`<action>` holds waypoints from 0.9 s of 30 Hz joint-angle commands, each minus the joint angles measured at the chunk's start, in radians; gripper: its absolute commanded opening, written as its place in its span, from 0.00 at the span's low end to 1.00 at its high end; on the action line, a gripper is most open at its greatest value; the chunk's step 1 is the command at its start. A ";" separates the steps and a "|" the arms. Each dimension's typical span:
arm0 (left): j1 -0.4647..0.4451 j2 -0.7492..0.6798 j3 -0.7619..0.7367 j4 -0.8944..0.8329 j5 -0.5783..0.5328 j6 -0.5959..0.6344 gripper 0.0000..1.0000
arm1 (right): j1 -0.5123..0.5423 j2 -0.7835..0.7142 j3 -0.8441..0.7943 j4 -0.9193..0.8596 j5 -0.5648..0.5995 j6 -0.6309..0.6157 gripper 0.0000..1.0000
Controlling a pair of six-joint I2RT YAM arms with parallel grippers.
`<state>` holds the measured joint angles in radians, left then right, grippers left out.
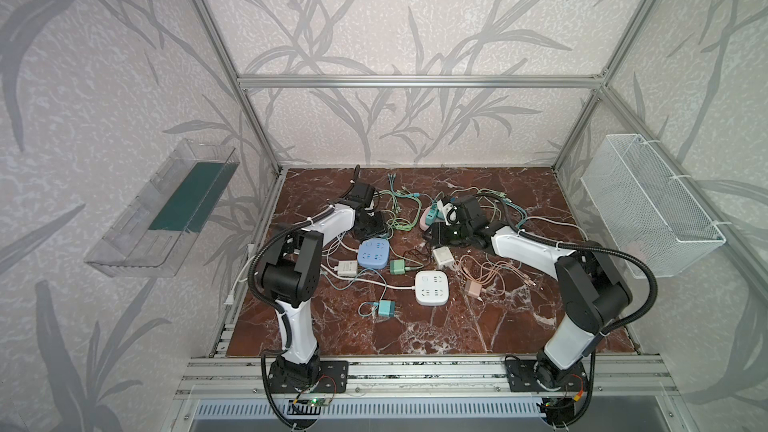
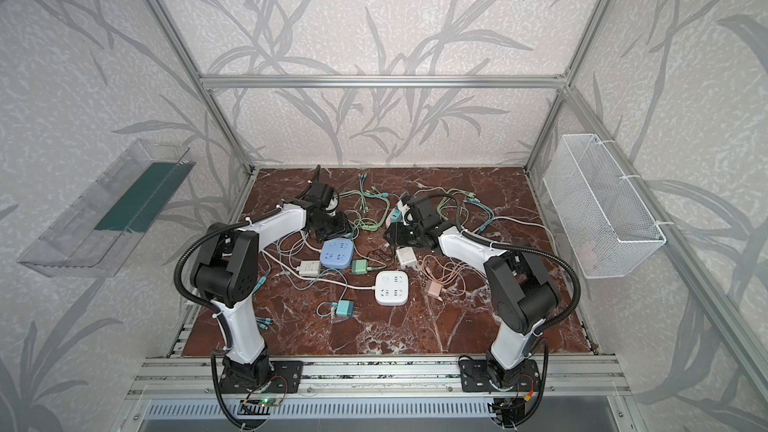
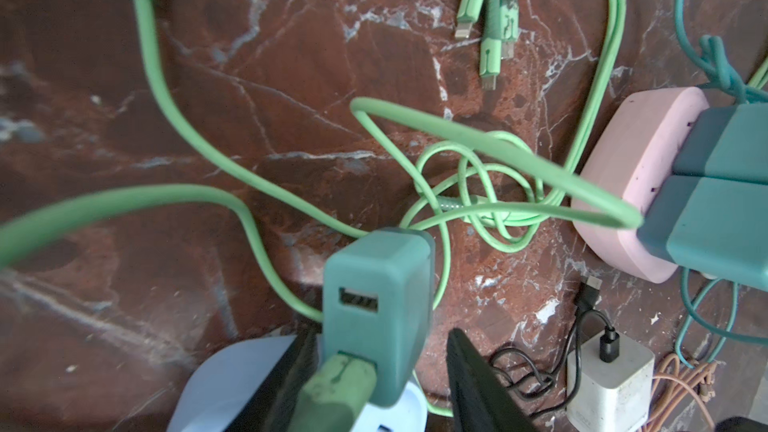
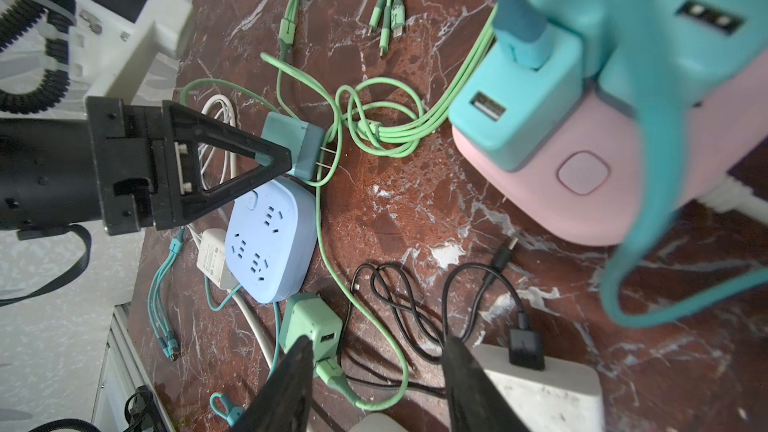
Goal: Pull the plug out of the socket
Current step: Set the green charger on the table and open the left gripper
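A teal plug (image 3: 374,280) with a green cable in it sits between the fingers of my left gripper (image 3: 380,338). The left gripper is open: the plug leans on one finger and a gap shows beside the other finger (image 3: 469,367). In the right wrist view the plug (image 4: 291,143) is out of the light blue socket (image 4: 270,238), with its bare prongs showing above the socket's edge. My right gripper (image 4: 379,340) is open with nothing between its fingers, low over cables. A pink socket (image 3: 623,168) near it holds two teal plugs (image 3: 715,234).
Green, black and pink cables tangle over the marble table (image 1: 519,326). A white socket (image 1: 431,288), a white charger (image 1: 442,256), a green charger (image 1: 397,267) and a teal charger (image 1: 386,308) lie around. A wire basket (image 1: 652,205) hangs at the right, a clear tray (image 1: 162,209) at the left.
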<state>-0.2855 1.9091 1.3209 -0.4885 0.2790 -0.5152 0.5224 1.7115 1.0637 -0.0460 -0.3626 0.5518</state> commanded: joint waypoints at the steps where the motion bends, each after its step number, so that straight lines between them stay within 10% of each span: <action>1: 0.006 -0.042 0.049 -0.117 -0.063 0.039 0.53 | -0.014 -0.047 -0.017 0.006 0.013 -0.012 0.51; 27: -0.091 -0.151 0.074 -0.185 -0.280 0.035 0.58 | -0.151 -0.138 -0.098 0.026 0.035 -0.060 0.48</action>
<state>-0.3504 1.8023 1.3720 -0.6548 0.0521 -0.4885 0.3847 1.6230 0.9794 -0.0471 -0.3386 0.5034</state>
